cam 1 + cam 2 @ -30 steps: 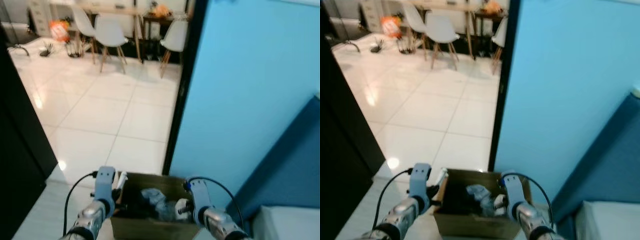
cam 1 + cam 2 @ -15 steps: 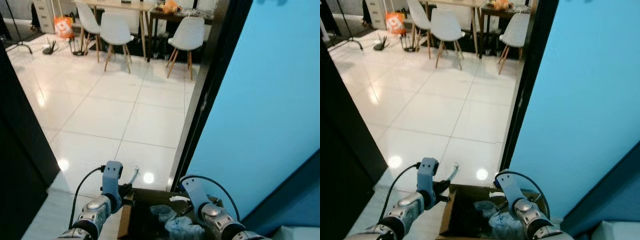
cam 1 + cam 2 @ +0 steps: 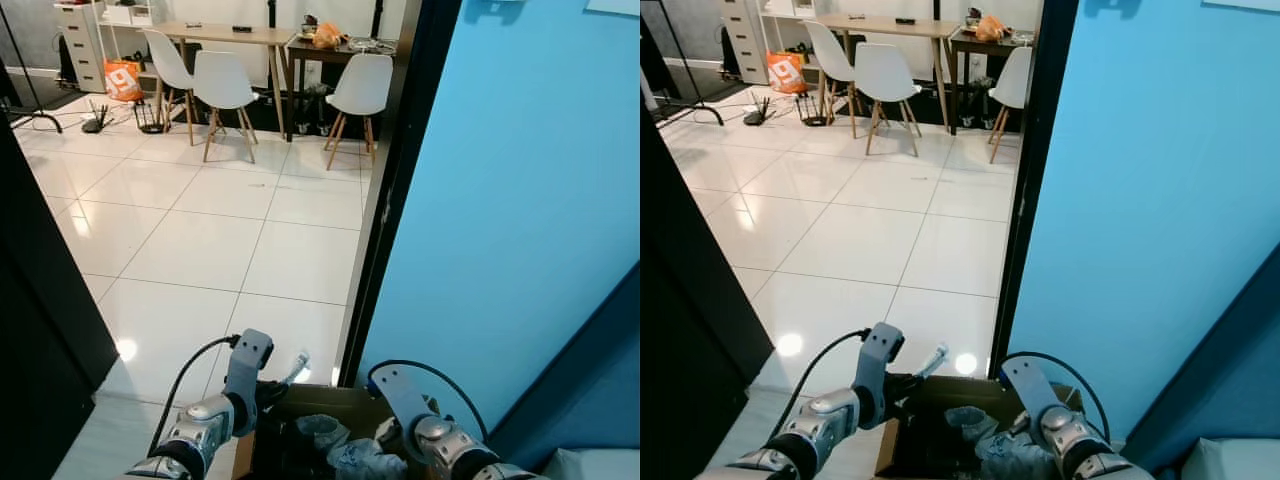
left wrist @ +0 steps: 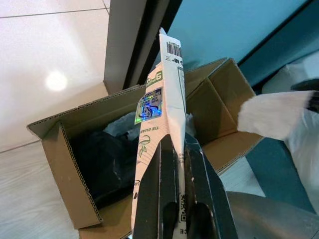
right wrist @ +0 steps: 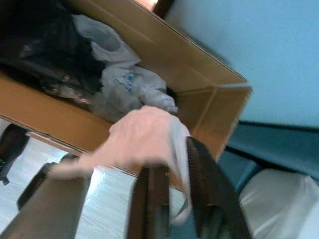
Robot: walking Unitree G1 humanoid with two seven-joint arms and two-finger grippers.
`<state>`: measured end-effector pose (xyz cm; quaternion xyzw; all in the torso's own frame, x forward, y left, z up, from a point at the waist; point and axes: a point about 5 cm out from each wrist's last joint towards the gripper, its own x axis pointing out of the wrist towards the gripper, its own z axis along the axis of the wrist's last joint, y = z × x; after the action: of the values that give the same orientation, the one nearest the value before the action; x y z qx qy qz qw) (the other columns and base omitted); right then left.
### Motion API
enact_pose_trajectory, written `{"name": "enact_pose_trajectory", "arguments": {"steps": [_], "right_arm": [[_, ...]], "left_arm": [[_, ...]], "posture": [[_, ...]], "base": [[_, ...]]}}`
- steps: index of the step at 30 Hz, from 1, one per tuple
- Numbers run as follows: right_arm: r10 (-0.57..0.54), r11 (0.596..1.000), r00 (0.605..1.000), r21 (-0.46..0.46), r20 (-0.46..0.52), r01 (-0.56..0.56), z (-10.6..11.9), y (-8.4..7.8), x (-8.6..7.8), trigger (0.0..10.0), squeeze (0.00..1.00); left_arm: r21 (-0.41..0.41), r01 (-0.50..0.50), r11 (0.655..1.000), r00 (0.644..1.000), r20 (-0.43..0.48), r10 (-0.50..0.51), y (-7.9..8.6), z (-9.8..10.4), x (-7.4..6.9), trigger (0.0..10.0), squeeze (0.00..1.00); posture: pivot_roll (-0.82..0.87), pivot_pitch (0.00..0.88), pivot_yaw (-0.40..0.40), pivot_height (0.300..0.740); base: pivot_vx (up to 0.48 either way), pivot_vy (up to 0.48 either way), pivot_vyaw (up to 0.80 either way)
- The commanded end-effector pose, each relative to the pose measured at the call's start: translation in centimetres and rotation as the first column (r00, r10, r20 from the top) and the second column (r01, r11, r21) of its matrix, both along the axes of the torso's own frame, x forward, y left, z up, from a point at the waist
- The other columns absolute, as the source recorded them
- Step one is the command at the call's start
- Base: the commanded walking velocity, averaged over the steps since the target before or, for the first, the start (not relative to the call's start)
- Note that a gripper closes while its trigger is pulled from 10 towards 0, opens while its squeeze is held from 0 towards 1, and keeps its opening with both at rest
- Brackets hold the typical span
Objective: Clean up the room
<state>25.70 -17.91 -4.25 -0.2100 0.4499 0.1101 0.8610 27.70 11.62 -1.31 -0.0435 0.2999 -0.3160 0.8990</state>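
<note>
Both arms are loaded and sitting over the cardboard box [image 4: 75,144] on the floor by the door frame [image 3: 385,190], next to the blue wall [image 3: 510,200].

Left tool [image 4: 174,164]: clenched on a flattened paper carton [image 4: 159,124], the one with the barcode and printed label. The carton stands up between the fingers, its top end over the open box, not yet inside.

Right tool [image 5: 172,174]: clenched on a white crumpled wrapper or bag [image 5: 144,139]. That view is blurred, so I can't tell exactly what it is. It hangs at the box's near edge, not yet dropped.

Box contents so far: a black bag [image 4: 104,159] fills one side, and crumpled whitish plastic bags [image 5: 124,84] lie beside it. So part of the rubbish is already collected.

My read of what's left: drop both held pieces into the box. After that, probably check the rest of the room. The tiled floor [image 3: 200,230] toward the white chairs [image 3: 225,85] looks mostly bare from here. Near the far wall are an orange bag [image 3: 122,78] and some dark bits on the floor, too small to identify.

The white shape beside the box in the left wrist view is likely the right arm's load, but I can't confirm.
</note>
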Motion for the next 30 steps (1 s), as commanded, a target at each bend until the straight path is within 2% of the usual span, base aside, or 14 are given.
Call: {"name": "enact_pose_trajectory", "arguments": {"steps": [1,7,9,15,16,17,18,24,26,28,30], "right_arm": [[-0.025,1.0,1.0,-0.007,0.0,0.025,-0.1,-0.4,-0.2,10.0,1.0],[-0.044,0.999,0.999,-0.025,0.03,0.045,0.2,-0.9,0.1,10.0,1.0],[-0.055,0.997,0.997,-0.043,0.054,0.057,0.4,-1.2,0.4,10.0,1.0],[-0.088,0.995,0.993,-0.036,0.083,0.092,0.7,-1.6,0.7,10.0,1.0],[-0.113,0.993,0.989,-0.015,0.094,0.114,0.8,-1.6,0.8,10.0,0.56],[-0.129,0.992,0.987,0.001,0.1,0.13,0.9,-1.6,0.9,10.0,0.56],[-0.146,0.989,0.983,0.018,0.108,0.145,1.1,-1.6,1.1,10.0,0.0],[-0.182,0.983,0.975,0.065,0.128,0.174,1.5,-1.5,1.7,10.0,0.0],[-0.177,0.982,0.974,0.087,0.139,0.166,1.8,-1.2,2.1,10.0,0.0],[-0.17,0.983,0.975,0.09,0.141,0.158,1.9,-1.1,2.2,10.0,0.0],[-0.159,0.984,0.977,0.105,0.14,0.145,1.9,-0.9,2.2,10.0,0.0]], "left_arm": [[-0.003,0.031,1.0,0.999,0.027,-0.031,-0.4,0.5,0.4,10.0,0.0],[-0.013,0.054,0.998,0.998,0.044,-0.053,-0.4,1.0,0.8,10.0,0.0],[0.062,0.116,0.991,0.991,0.057,-0.119,-0.2,1.0,0.8,10.0,0.0],[0.101,0.158,0.982,0.985,0.055,-0.164,0.0,1.3,1.1,10.0,0.0],[0.11,0.179,0.978,0.981,0.051,-0.185,-0.2,1.3,1.2,10.0,0.0],[0.116,0.194,0.974,0.978,0.049,-0.201,-0.3,1.4,1.2,10.0,0.0],[0.126,0.205,0.971,0.976,0.042,-0.212,-0.4,1.4,1.3,10.0,0.0],[0.156,0.154,0.976,0.988,0.004,-0.157,-0.1,1.0,1.3,10.0,0.0],[0.208,0.082,0.975,0.996,-0.049,-0.073,0.8,0.0,0.7,10.0,0.0],[0.225,0.063,0.972,0.997,-0.062,-0.05,1.1,-0.3,0.4,10.0,0.0],[0.231,-0.007,0.973,0.995,-0.093,0.029,1.3,-1.0,-0.2,10.0,0.0]], "posture": [[0.15,0.0,-0.062,0.74],[0.14,0.0,-0.056,0.74],[0.13,0.0,-0.054,0.74],[0.11,0.0,-0.047,0.74],[0.1,0.0,-0.041,0.74],[0.1,0.0,-0.04,0.74],[0.09,0.001,-0.038,0.74],[0.08,0.0,-0.045,0.74],[0.04,0.012,-0.042,0.74],[0.03,0.015,-0.042,0.74],[0.0,0.032,-0.05,0.74]], "base": [[0.0,0.0,0.0],[0.0,0.0,0.0],[0.0,0.0,0.0],[0.0,0.0,0.0],[0.0,0.0,0.0],[0.0,0.0,0.0],[0.0,0.0,0.0],[0.0,0.0,0.0],[0.0,0.0,0.0],[0.0,0.0,0.0],[0.0,0.0,-0.35]]}}
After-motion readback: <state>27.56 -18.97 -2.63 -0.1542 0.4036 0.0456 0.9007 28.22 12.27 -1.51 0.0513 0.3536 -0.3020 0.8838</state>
